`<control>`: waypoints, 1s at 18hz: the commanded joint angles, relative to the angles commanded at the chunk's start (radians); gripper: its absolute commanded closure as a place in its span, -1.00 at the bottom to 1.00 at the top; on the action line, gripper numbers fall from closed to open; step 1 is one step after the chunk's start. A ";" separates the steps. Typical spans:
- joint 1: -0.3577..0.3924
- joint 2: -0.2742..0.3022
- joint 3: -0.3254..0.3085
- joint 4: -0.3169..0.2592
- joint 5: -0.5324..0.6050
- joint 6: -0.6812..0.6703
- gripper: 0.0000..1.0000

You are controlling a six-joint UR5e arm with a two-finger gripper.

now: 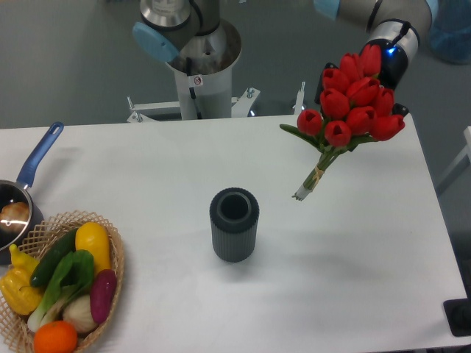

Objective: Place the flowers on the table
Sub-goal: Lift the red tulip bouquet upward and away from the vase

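The flowers [340, 107], a bunch of red tulips with green leaves and pale tied stems, hang tilted in the air over the far right part of the white table [147, 169]. Their stem ends point down and left, clear of the tabletop. My gripper [362, 95] comes in from the upper right and is shut on the bunch around the blooms. Its fingers are mostly hidden behind the tulips, with black parts showing on either side. The ribbed dark grey vase [234, 224] stands upright and empty near the table's middle, left of and below the flowers.
A wicker basket [114, 254] of vegetables and fruit sits at the front left corner. Behind it a small pot [13, 215] with a blue handle lies at the left edge. The arm's base column [199, 70] stands behind the table's far edge.
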 joint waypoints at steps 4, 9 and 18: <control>0.014 0.000 -0.008 0.005 0.000 0.008 -0.11; 0.046 0.002 -0.002 0.006 0.044 0.017 -0.11; 0.127 0.006 0.069 0.006 0.418 0.093 -0.11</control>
